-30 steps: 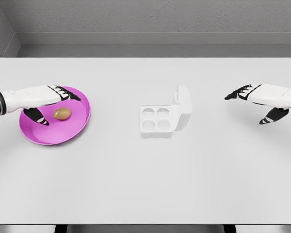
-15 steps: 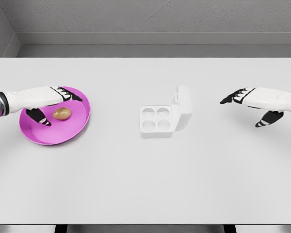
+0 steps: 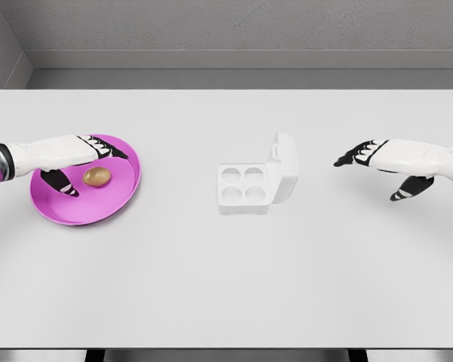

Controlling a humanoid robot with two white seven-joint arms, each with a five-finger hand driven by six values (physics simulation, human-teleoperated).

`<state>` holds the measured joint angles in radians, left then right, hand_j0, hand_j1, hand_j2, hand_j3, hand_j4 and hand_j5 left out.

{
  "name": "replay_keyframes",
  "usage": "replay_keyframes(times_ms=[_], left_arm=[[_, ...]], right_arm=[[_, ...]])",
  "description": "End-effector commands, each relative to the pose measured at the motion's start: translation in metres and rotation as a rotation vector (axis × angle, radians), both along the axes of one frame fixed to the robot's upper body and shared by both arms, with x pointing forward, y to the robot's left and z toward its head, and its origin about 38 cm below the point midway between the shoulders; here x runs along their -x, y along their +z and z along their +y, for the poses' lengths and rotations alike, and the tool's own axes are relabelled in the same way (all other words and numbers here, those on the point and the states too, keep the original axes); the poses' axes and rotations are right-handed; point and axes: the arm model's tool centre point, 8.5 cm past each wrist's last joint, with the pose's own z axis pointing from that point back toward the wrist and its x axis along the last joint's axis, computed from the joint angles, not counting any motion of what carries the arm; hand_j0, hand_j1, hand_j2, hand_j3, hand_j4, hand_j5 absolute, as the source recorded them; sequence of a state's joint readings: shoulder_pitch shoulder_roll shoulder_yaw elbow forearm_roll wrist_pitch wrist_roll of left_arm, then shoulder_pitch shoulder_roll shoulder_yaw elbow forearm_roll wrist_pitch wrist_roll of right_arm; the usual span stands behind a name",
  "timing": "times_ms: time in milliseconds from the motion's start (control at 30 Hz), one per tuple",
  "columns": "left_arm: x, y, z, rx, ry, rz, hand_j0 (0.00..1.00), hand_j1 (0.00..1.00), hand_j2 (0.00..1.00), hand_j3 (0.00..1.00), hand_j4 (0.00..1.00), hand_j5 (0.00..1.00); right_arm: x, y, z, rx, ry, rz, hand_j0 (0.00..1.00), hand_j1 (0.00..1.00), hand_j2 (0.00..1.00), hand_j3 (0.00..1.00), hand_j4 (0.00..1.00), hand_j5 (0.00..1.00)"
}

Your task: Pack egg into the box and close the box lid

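A brown egg (image 3: 97,176) lies in a magenta plate (image 3: 124,197) at the left of the table. My left hand (image 3: 87,162) hovers over the plate with fingers spread on either side of the egg, thumb at its left and the other fingers above it; it holds nothing. A white egg box (image 3: 242,188) with four empty cups stands in the middle, its lid (image 3: 285,167) upright on the right side. My right hand (image 3: 377,167) is open in the air to the right of the box, well apart from it.
The white table (image 3: 226,286) reaches to a grey wall at the back. Its front edge runs along the bottom of the view.
My right hand has drifted left toward the box lid. The left hand has stayed almost still over the egg, settling slightly.
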<state>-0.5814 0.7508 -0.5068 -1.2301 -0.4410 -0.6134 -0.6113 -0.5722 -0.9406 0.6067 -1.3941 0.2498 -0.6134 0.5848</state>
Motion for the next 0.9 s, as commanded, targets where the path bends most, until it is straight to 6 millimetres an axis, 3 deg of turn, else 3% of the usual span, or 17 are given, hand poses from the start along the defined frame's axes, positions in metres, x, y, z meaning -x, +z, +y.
replay_keyframes(times_ms=[0,100,367,633,767,867], left_arm=[[-0.0001,0.0006,0.0004,0.005,0.003,0.0,1.0,1.0,1.0,1.0,1.0,1.0],[0.0,0.0007,0.0011,0.002,0.004,0.0,1.0,1.0,1.0,1.0,1.0,1.0],[0.0005,0.0004,0.0024,0.0,0.006,0.001,0.87,0.87,0.87,0.87,0.87,0.87],[0.0031,-0.0065,-0.0022,-0.009,-0.009,0.018,0.84,0.84,0.84,0.84,0.84,0.84],[0.0036,-0.0054,0.001,-0.014,-0.005,0.018,0.62,0.62,0.62,0.62,0.62,0.62],[0.0036,-0.0053,0.001,-0.012,-0.005,0.018,0.53,0.53,0.53,0.53,0.53,0.53]], right_arm=[[-0.0002,0.0006,-0.0009,-0.005,-0.005,0.001,1.0,1.0,1.0,1.0,1.0,1.0],[-0.0002,0.0012,-0.0008,-0.003,-0.004,0.0,1.0,1.0,1.0,1.0,1.0,1.0],[0.0001,-0.0007,0.0008,0.001,0.002,0.006,1.0,1.0,1.0,1.0,1.0,1.0],[0.0001,-0.0008,0.0008,0.002,0.002,0.007,1.0,1.0,1.0,1.0,1.0,1.0],[0.0001,-0.0014,0.0016,0.0,0.003,0.007,1.0,1.0,1.0,1.0,1.0,1.0],[0.0003,-0.0013,0.002,0.001,0.005,0.008,1.0,1.0,1.0,1.0,1.0,1.0]])
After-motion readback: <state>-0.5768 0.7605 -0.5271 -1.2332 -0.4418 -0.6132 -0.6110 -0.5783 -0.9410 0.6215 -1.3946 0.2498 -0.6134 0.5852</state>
